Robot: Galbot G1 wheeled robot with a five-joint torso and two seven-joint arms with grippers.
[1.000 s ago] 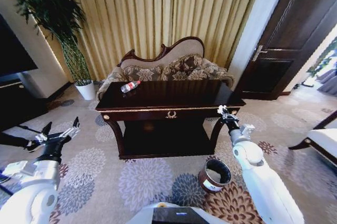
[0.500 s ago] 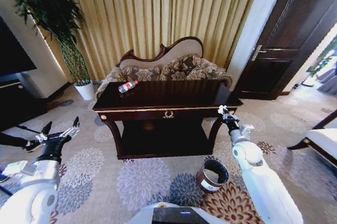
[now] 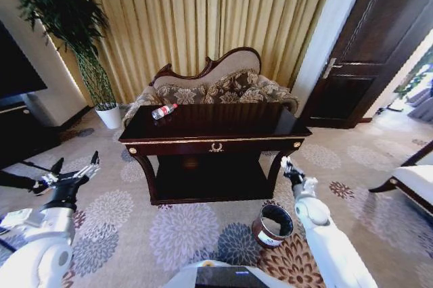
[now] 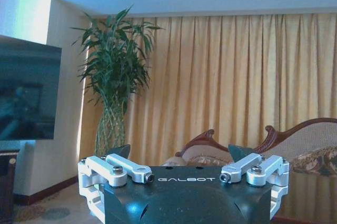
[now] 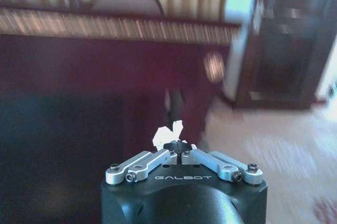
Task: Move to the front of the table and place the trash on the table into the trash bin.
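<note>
While the left gripper (image 3: 67, 173) stays parked out at about 8 o'clock from the counter (image 3: 215, 128), its fingers spread wide with nothing between them, the right gripper (image 3: 287, 167) has come down since a second ago: then it stood level with the counter's front right corner, and now it hangs lower, beside the right front leg and above the trash bin (image 3: 274, 226). In the right wrist view its fingers (image 5: 174, 154) are closed together on a white crumpled paper bit (image 5: 167, 132); that view is smeared, so the scrap is probably pinched at its lower edge, though exactly how is hard to make out. The bin sits on the flowered carpet at about 5 o'clock from the counter, just off its right front leg, in the same spot relative to the counter as half a second earlier. The clear plastic bottle (image 3: 164, 111) with its red label lies on its side at the counter's far left corner, about 10 o'clock, unmoved. The sofa (image 3: 216, 85) stands directly behind the counter.
</note>
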